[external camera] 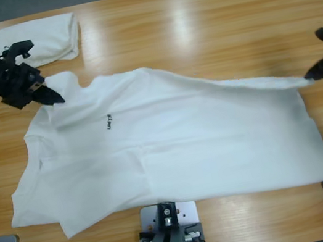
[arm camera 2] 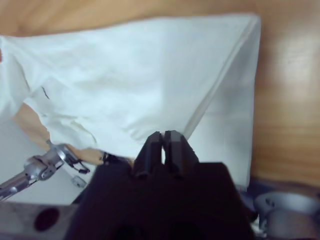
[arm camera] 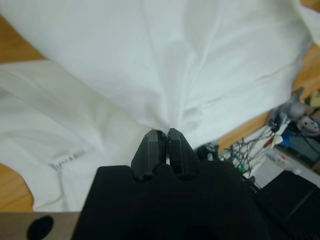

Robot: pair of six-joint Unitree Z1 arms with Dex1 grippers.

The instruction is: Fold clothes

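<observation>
Claws are closed on cloth at both ends of the spread T-shirt (external camera: 173,150). The left claw (external camera: 50,95), at the upper left of the high view, is clamped on the shirt's shoulder area beside the collar; in the left wrist view (arm camera: 164,134) a pinch of white fabric (arm camera: 170,65) is seen gathered between the two black jaws, which are pressed nearly together. The right claw (external camera: 315,74), at the right edge of the high view, is closed on the hem's upper corner, and in the right wrist view (arm camera 2: 163,136) the cloth (arm camera 2: 140,85) is seen drawn into a taut ridge that runs away from the jaws.

Between the two claws the shirt's upper edge is lifted and stretched into a long fold, while the rest is laid flat on the wooden worktop (external camera: 195,27), collar to the left and hem to the right. A small dark line of lettering (external camera: 109,123) is shown on the chest. A label (arm camera: 64,161) is visible in the left wrist view on a lower layer of fabric.

A second T-shirt (external camera: 47,38), folded, is placed at the worktop's upper left, just behind the left claw.
</observation>
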